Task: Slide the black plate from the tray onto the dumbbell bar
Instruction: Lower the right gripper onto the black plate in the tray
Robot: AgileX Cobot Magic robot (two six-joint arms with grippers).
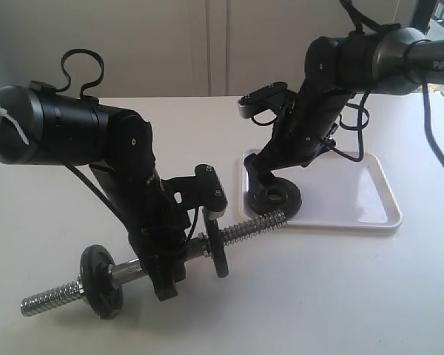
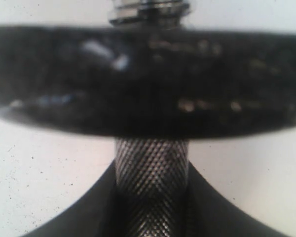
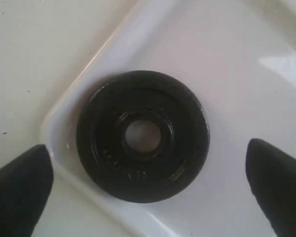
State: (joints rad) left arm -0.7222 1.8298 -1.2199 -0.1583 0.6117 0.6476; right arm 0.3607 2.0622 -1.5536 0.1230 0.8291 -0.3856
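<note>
The black plate [image 3: 143, 111] is seen lying flat in the near left corner of the tray [image 1: 355, 188], close against the rim. The right gripper [image 3: 147, 150] is held over it with jaws spread fully wide. One fingertip is seen on either side of the plate, neither touching it, and nothing is gripped.

The left gripper [image 1: 161, 275] is clamped on the knurled grey middle of the dumbbell bar [image 1: 251, 225], jaws closed round the rod. The bar is held slanted, from near left to far right. Its right threaded end is pointed at the tray corner, just beside the plate. Two black discs are already on the bar: the left disc [image 1: 96, 272] left of the grip and the right disc [image 1: 220, 251] right of it. The left threaded end is low over the white table [image 1: 355, 296]; whether it touches cannot be told. The left wrist view is blurred, showing only rod and one disc edge-on.
</note>
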